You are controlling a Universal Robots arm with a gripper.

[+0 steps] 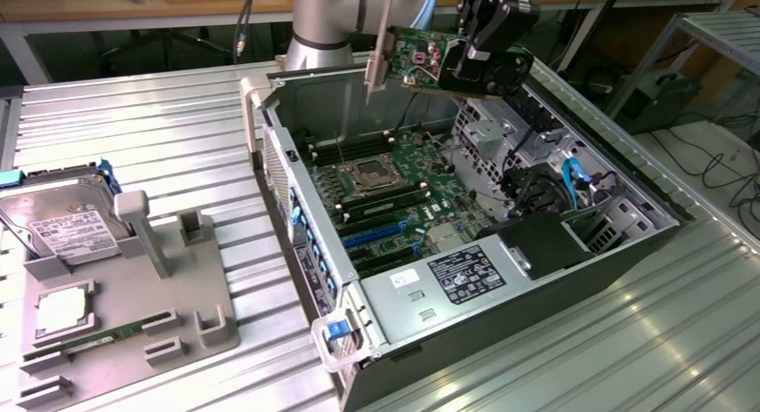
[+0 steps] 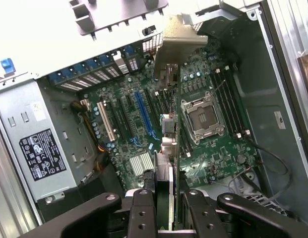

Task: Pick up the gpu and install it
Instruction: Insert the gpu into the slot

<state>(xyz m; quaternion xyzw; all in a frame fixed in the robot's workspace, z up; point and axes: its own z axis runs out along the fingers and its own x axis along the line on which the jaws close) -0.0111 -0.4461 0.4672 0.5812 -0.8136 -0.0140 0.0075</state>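
The gripper [image 1: 472,67] pinches the gpu [image 1: 418,61] and holds it in the air above the open computer case [image 1: 618,198] — card on edge, long axis roughly level, silver bracket [image 1: 380,52] hanging down towards the exterior view's left

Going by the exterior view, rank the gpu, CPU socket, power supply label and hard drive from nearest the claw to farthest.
1. gpu: held in the claw.
2. CPU socket: below, inside the case.
3. Power supply label: case's near end.
4. Hard drive: far off at view's left.
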